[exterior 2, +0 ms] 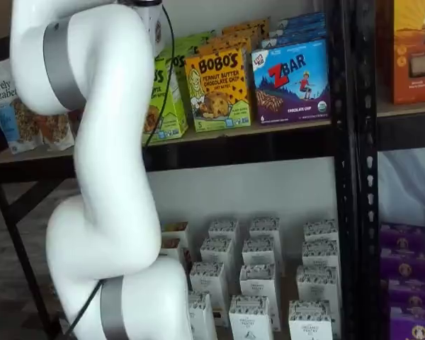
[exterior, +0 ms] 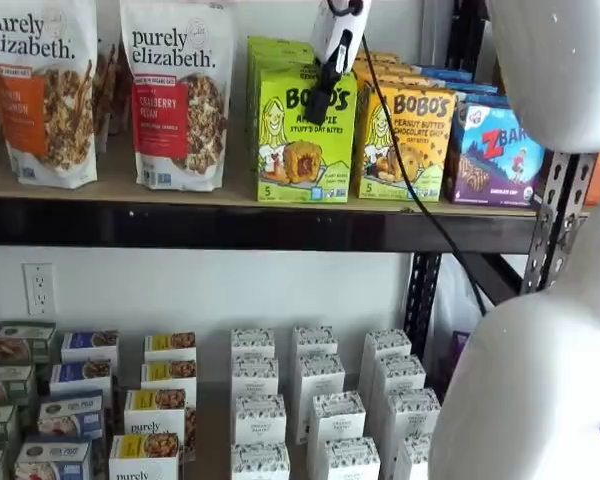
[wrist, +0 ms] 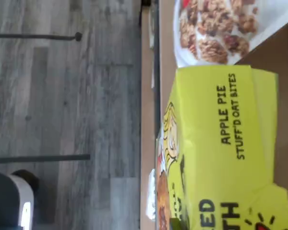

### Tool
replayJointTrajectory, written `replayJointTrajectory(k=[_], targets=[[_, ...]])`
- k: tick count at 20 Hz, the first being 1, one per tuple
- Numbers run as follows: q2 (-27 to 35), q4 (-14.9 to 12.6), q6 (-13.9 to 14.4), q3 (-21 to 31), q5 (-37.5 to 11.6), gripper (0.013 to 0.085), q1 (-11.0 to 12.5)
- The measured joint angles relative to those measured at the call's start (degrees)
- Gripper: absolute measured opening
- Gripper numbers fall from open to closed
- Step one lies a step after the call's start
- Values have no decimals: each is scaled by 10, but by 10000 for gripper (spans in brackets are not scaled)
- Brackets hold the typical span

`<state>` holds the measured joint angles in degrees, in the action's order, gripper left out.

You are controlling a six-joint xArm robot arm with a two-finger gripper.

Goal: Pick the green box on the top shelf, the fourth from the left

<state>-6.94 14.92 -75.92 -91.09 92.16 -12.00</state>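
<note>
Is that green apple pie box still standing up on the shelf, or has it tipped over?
Upright. The green box stands on its base on the top shelf, in line with the yellow carton beside it.

Both shelf views are evenly lit and fairly sharp, with soft shadow under the top shelf point(exterior: 230, 200). The white arm point(exterior 2: 106, 177) close to the camera looks bright and slightly soft. The wrist view is fairly sharp, the green box point(wrist: 221, 143) clear, with a pale washed-out patch at one corner.
</note>
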Motion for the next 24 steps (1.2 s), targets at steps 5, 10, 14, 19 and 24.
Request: replayJointTrajectory(k=[5, 10, 14, 19, 24], targets=[[-13, -13, 4, 1, 31, 250, -2], [-42, -12, 0, 26, 56, 250, 3], [-70, -14, -5, 55, 66, 250, 8], [-103, -8, -10, 84, 81, 250, 15], [-135, 0, -15, 111, 86, 250, 23]])
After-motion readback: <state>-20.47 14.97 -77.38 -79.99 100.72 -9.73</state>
